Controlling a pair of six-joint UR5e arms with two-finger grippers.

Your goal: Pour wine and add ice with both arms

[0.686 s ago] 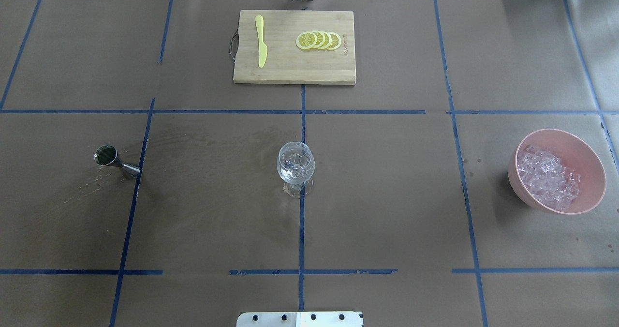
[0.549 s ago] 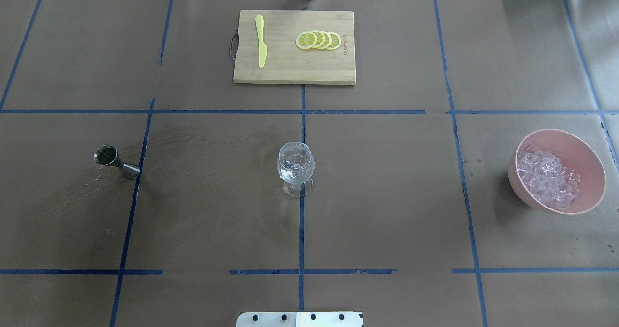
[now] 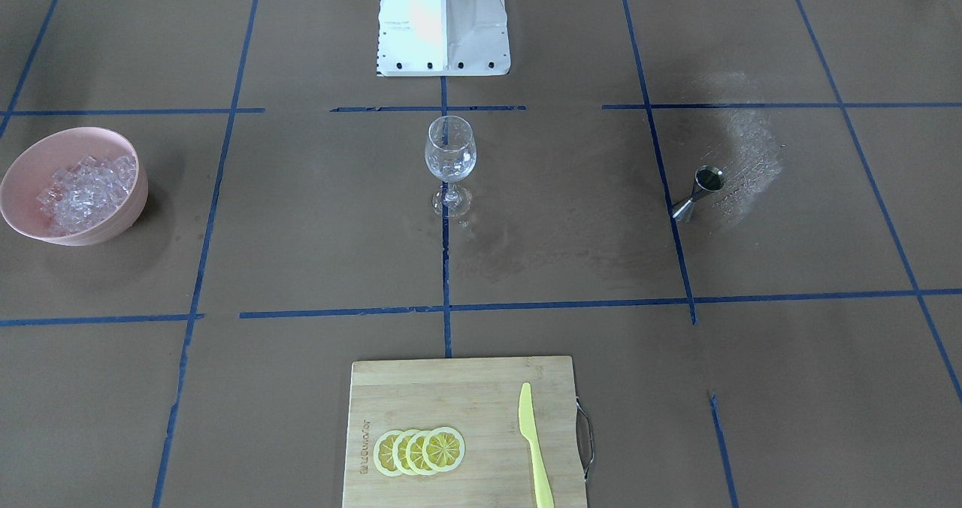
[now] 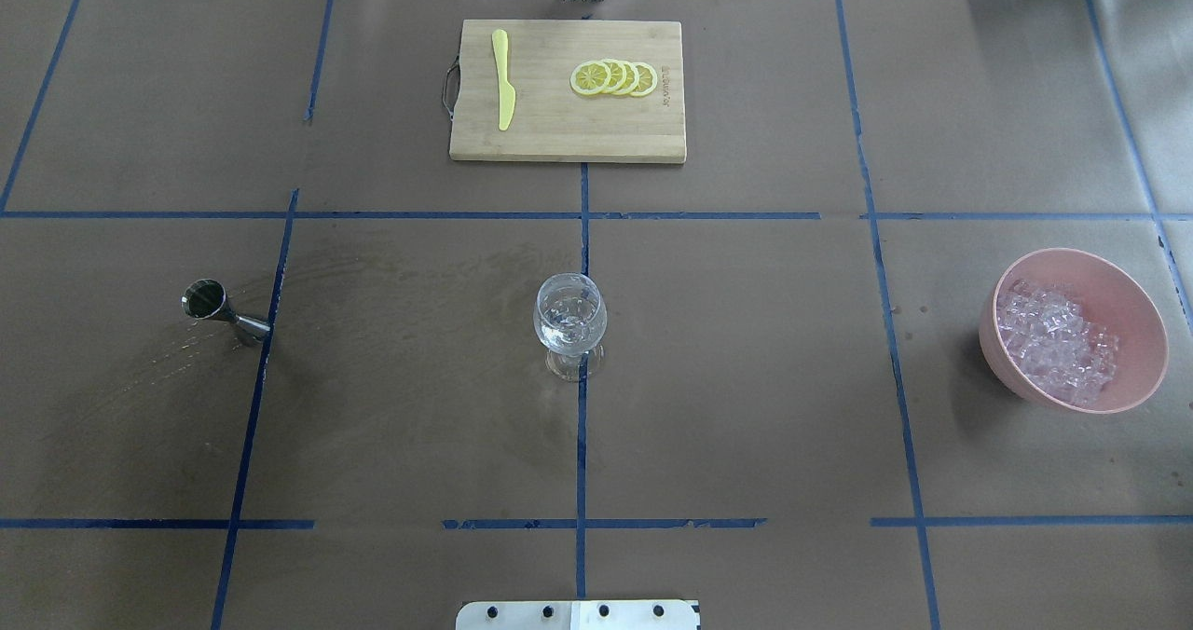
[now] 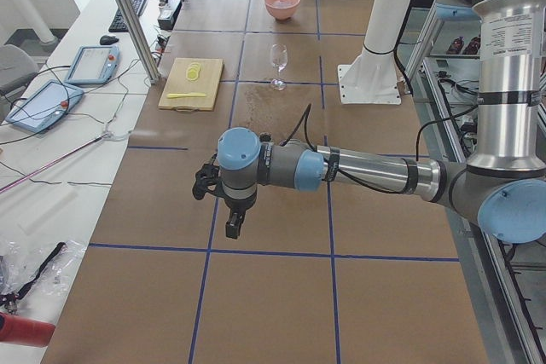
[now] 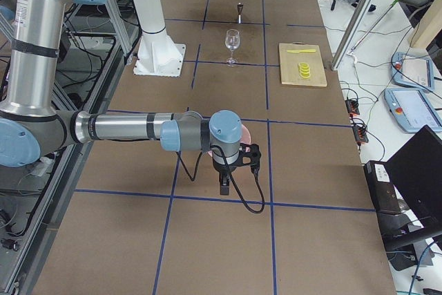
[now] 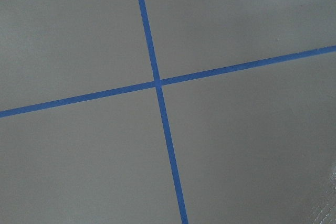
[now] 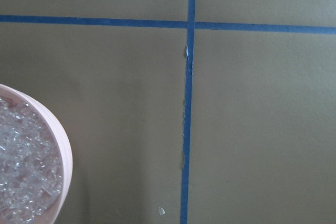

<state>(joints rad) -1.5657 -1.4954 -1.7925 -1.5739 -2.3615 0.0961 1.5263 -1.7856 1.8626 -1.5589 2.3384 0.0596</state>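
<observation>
Ice (image 4: 1058,350), small clear cubes, heaped in pink round bowl (image 4: 1132,299) at right end of brown-papered table (image 4: 746,378). Steel hourglass jigger (image 4: 224,311) upright at left, cup dark inside. Clear stemmed glass (image 4: 569,318) at centre. L gripper (image 5: 232,229) over bare paper, R gripper (image 6: 224,188) near bowl; released or clenched: can't tell for either.

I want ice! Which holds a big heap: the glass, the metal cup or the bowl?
The pink bowl, the only wide pink one, with the ice piled inside.
</observation>
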